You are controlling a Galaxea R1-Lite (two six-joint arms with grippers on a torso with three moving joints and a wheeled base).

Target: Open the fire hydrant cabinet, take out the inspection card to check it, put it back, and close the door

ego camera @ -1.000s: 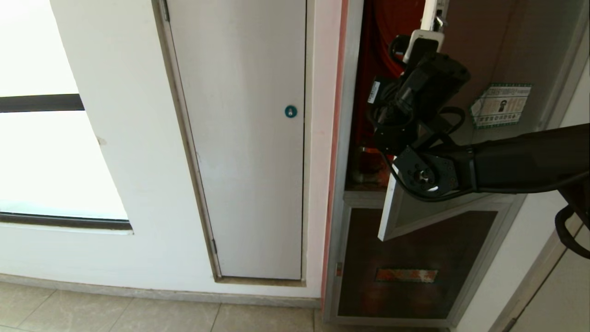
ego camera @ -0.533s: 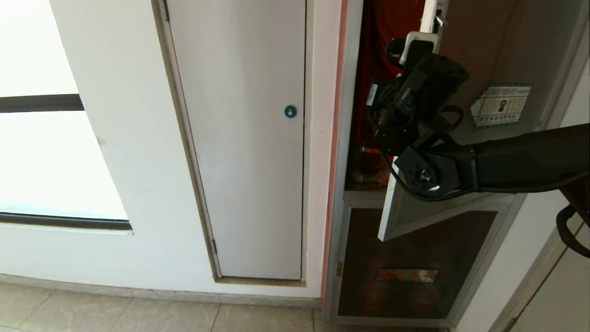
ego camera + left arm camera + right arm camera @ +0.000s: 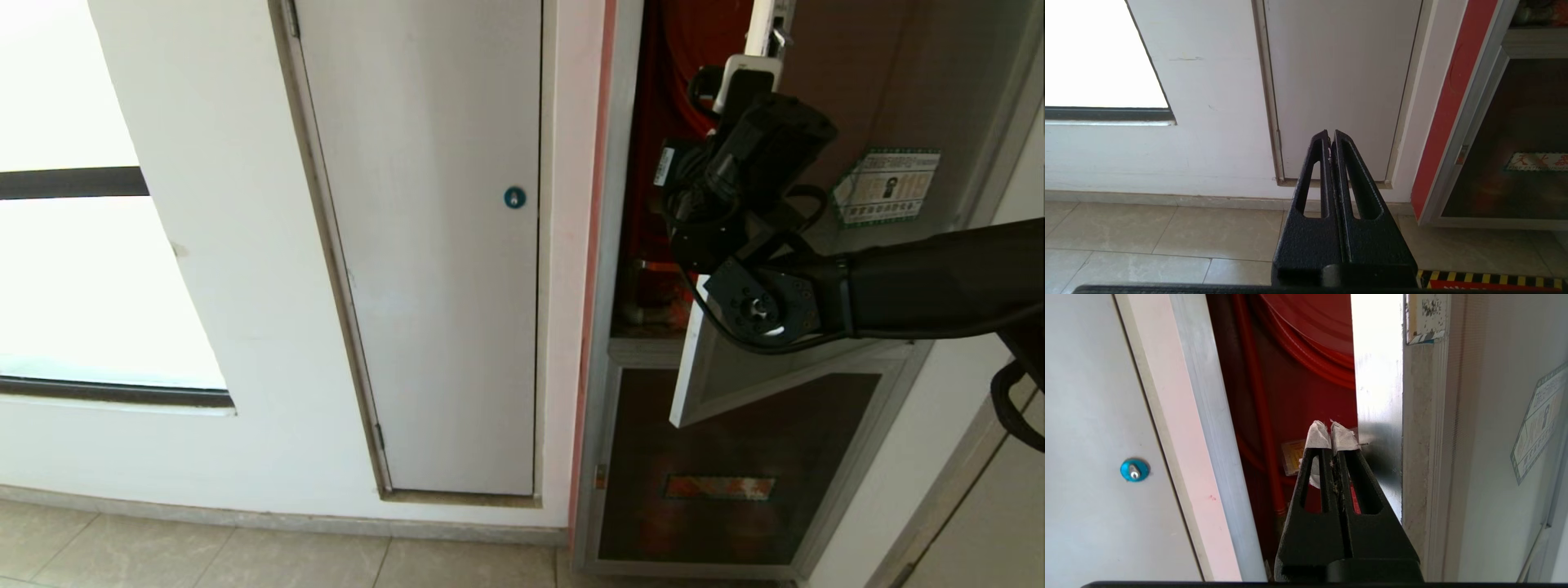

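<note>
Over the last second almost nothing changes: the right gripper (image 3: 1331,435) stays pressed shut with nothing between its taped fingertips (image 3: 1318,437), and the wrist only tips a touch higher and toward the door's edge in the head view. The door (image 3: 890,106) hangs at the same angle across all three head pictures. That suggests the opening step is not finished; the gap is partly made, and the closed gripper looks set to push or hook the door's free edge (image 3: 1378,396) wider before anything can be reached inside.

The left gripper (image 3: 1331,139) is parked low, its jaws closed on nothing, facing the white door (image 3: 1339,81) and the floor tiles (image 3: 1167,241).

The fire hydrant cabinet (image 3: 608,245) stands upright at the right of the head view, its long axis vertical, its opening facing the robot. Its door is also tall and upright, hinged on the far right and swung out, so its free edge points toward the robot and its sticker (image 3: 887,186) shows at a slant. In the gap between frame and door edge the red hose (image 3: 1306,339) curves across the dark inside.

A pale label (image 3: 1293,456) shows low in the gap just behind the right fingertips; whether that is the inspection card cannot be told, so the card's place stays unclear.
</note>
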